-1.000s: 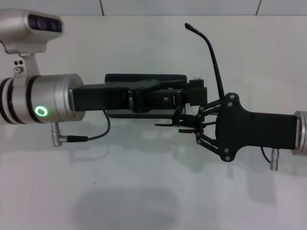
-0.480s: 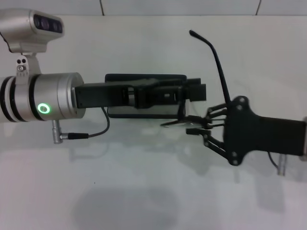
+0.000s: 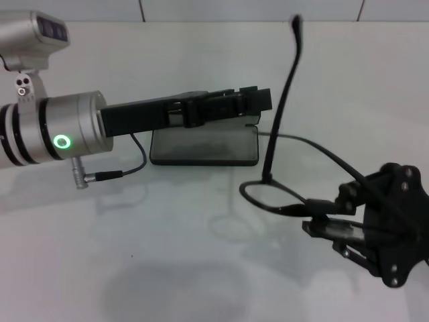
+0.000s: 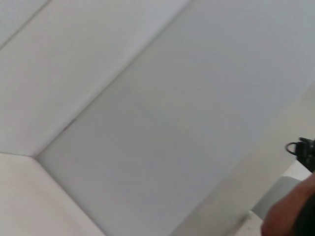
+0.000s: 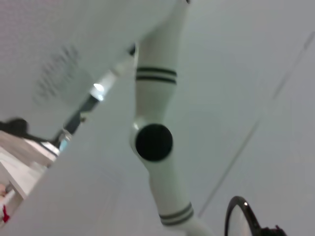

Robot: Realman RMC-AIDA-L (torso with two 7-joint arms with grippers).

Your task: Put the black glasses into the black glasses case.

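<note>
In the head view the black glasses case [image 3: 203, 146] lies open on the white table, its grey lining showing. My left gripper [image 3: 253, 99] hangs over the case's far edge. I cannot tell whether it grips the lid. My right gripper [image 3: 316, 216] is at the front right, away from the case, shut on the black glasses [image 3: 268, 178]. It holds them above the table with one temple arm pointing up and the other curving back over the gripper. A curved bit of the glasses' rim [image 5: 239, 210] shows in the right wrist view.
The white table [image 3: 201, 268] stretches in front of the case, with a tiled wall edge at the back. A cable [image 3: 127, 176] hangs from my left wrist beside the case. The left wrist view shows mostly pale wall surfaces.
My right gripper has pulled away from the case toward the front right with the glasses in it. My left arm has moved back, and the case's grey lining now shows.
</note>
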